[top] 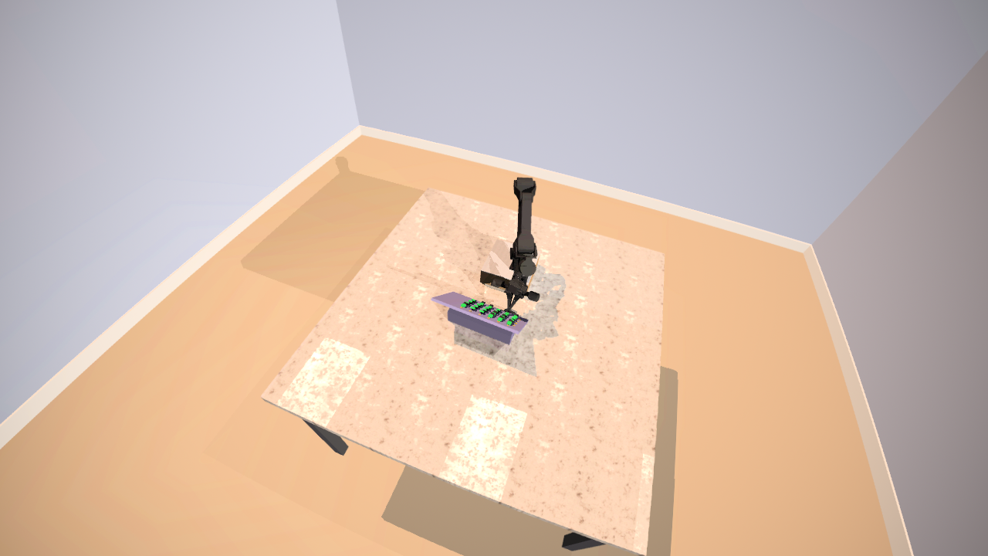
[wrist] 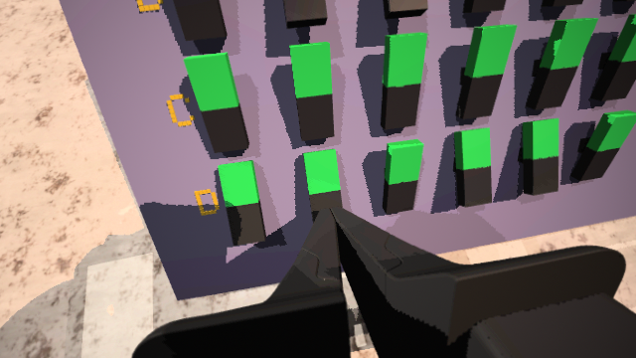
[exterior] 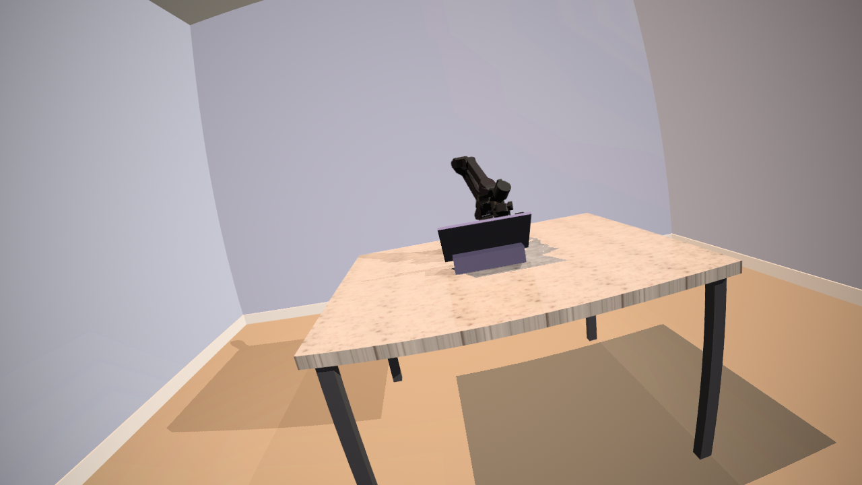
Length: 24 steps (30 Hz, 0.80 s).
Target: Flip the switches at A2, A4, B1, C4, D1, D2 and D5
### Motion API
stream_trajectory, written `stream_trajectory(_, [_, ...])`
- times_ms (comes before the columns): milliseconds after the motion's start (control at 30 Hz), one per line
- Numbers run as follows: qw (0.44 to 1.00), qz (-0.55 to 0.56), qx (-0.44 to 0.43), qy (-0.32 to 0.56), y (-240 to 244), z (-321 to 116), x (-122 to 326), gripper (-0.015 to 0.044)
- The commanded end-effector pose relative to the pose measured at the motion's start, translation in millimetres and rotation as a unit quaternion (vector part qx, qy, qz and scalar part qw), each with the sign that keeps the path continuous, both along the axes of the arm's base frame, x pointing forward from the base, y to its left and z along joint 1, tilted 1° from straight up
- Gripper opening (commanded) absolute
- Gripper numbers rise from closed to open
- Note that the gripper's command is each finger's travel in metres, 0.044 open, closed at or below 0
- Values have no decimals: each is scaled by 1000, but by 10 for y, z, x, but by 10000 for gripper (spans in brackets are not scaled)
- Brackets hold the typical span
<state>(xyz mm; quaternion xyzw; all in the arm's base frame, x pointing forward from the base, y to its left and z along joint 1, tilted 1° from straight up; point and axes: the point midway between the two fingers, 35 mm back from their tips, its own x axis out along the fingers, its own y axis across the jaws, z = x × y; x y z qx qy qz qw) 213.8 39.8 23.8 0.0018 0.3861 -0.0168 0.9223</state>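
In the wrist view, switch D2 lies at the lower centre, its long axis running up the frame from the clenched, empty gripper. The tips overlap its dark near end; contact is unclear. Pressing there seems next.

— Which colours has the panel?
— Its front is light purple, and its back is black

— And the switches on the panel?
— Each whole switch in view is bright green on one half, dark brown on the other; the letters beside them on the panel are orange-yellow

— What is below the panel?
— The support is darker purple, and the tabletop under it is peach with brown speckles
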Motion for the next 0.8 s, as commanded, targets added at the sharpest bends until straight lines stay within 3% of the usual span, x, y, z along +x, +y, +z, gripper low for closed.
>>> stream_trajectory(0, [1000, 2, 0, 0, 5, -1, 3, 0])
stream_trajectory(767, [1000, 2, 0, 0, 4, -24, 25, 0])
